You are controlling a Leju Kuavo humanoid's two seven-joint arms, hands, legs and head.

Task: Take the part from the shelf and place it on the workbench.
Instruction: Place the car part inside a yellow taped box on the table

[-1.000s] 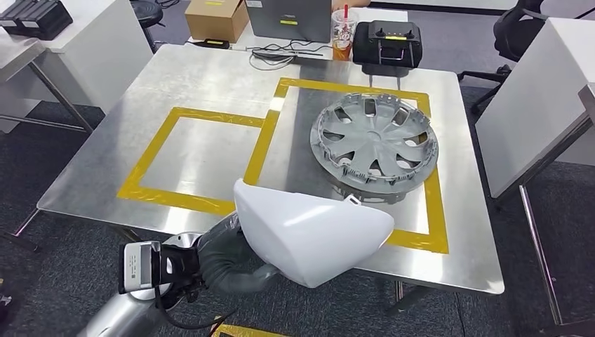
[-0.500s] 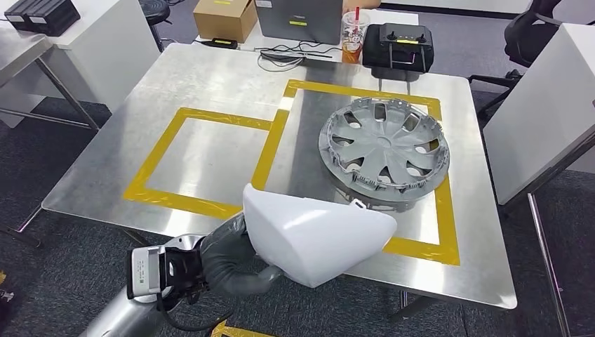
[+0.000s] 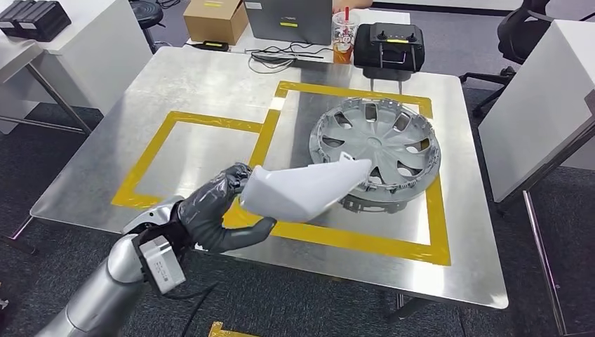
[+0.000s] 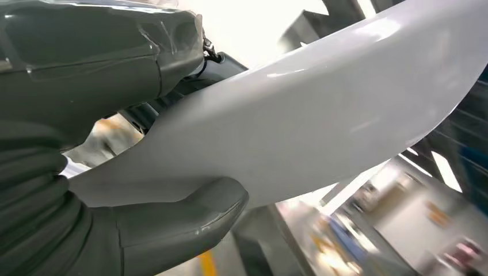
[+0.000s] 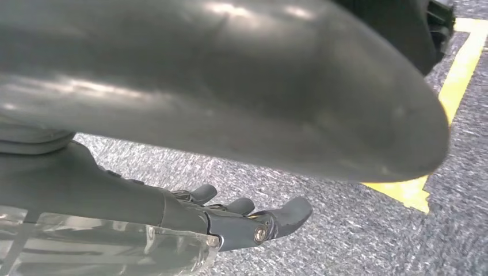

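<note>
**Part held over the workbench edge**

Since the earlier frame the left hand (image 3: 214, 214) is turning the white part (image 3: 305, 188), which is now showing its edge rather than its broad face. The part is a smooth, glossy white shell, curved and tapering to a point; that tip is lying over the rim of the grey wheel cover (image 3: 377, 149) as seen from the head view. The hand is clamping the part's wide end, thumb (image 4: 178, 221) pressing underneath, above the yellow tape (image 3: 261, 143) at the near side of the steel workbench (image 3: 210, 84). The right hand (image 5: 241, 218) is hanging above the carpet, fingers apart and holding nothing.
</note>
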